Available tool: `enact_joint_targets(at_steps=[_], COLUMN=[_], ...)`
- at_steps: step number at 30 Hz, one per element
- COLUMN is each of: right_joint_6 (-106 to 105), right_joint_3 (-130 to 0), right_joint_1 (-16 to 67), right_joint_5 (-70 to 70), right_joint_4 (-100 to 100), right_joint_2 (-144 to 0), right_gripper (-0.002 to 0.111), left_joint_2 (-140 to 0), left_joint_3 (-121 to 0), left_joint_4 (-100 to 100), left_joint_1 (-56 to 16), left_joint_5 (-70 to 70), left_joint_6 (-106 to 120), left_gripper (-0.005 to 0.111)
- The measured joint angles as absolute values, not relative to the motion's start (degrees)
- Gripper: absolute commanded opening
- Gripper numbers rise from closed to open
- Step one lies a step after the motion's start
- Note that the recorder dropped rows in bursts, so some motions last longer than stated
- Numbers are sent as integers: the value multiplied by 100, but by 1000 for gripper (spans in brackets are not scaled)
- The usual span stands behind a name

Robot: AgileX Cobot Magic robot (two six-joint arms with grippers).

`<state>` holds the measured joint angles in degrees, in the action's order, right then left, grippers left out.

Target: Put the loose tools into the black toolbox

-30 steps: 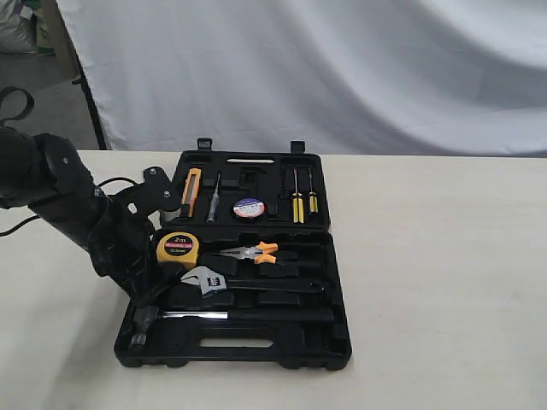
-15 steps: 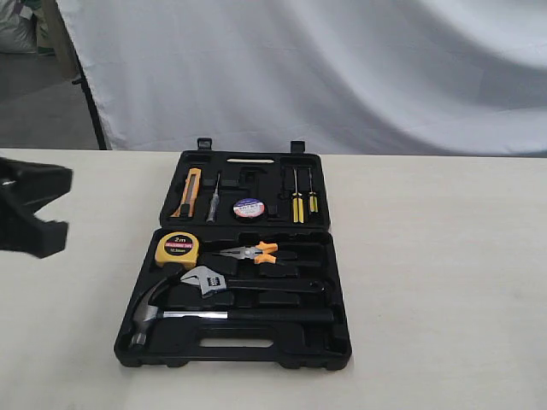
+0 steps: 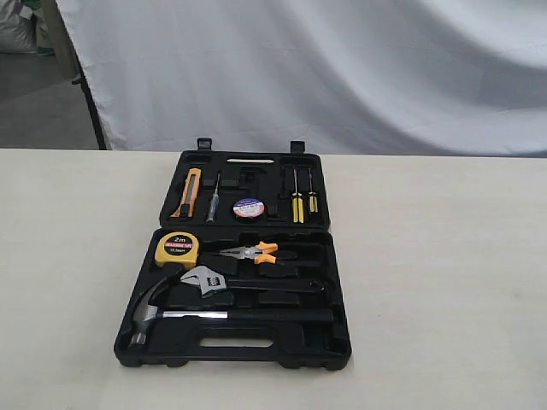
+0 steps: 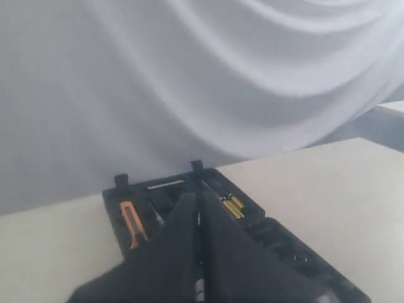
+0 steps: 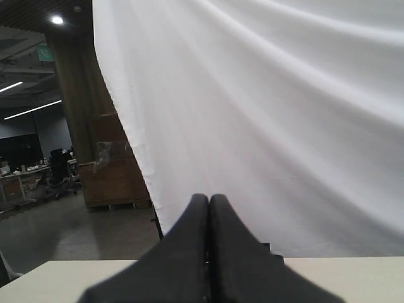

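Note:
The black toolbox (image 3: 338, 329) lies open on the table, seen in the exterior view. In its near half rest the claw hammer (image 3: 197, 315) and the silver adjustable wrench (image 3: 203, 280). The black tape roll (image 3: 249, 207) sits in the far half. No arm shows in the exterior view. In the left wrist view my left gripper (image 4: 197, 197) is shut with nothing in it, raised and pointing at the toolbox (image 4: 297, 252). My right gripper (image 5: 209, 199) is shut and empty, facing the white curtain, with a black latch (image 5: 276, 253) of the toolbox poking out behind it.
A yellow tape measure (image 3: 176, 248) and orange-handled pliers (image 3: 254, 252) lie in the near half. An orange utility knife (image 3: 191, 190) and yellow screwdrivers (image 3: 298, 205) sit in the far half. A white curtain (image 3: 342, 68) hangs behind the beige table (image 3: 444, 282).
The left arm stood over the toolbox's left side a second ago, withdrew to the left edge, and is now out of the exterior view. The tools have not moved.

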<state>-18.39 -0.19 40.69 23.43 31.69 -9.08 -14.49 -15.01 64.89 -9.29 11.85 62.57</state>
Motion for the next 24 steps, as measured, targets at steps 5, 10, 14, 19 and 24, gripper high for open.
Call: enact_joint_targets(at_steps=[5, 10, 14, 19, 24], right_joint_6=[-1839, -1839, -1839, -1839, -1839], right_joint_3=[-19, -19, -19, -19, -19], right_joint_1=[4069, 4069, 4069, 4069, 4069], right_joint_5=[2343, 2343, 2343, 2343, 2343], right_joint_4=[3169, 3169, 3169, 3169, 3169], right_joint_2=[-908, -908, -908, -908, -908], right_gripper=[0, 0, 0, 0, 0], left_joint_2=[-1084, -1025, -1025, -1025, -1025], left_joint_3=[-1501, -1501, -1501, -1501, -1152], left_joint_4=[6489, 6489, 6489, 6489, 5377], left_joint_1=[-929, -929, -929, -929, -929], left_joint_5=[1197, 1207, 1220, 1209, 1020], left_joint_6=[6248, 6305, 6409, 6432, 5653], left_gripper=[1, 1, 1, 1, 1])
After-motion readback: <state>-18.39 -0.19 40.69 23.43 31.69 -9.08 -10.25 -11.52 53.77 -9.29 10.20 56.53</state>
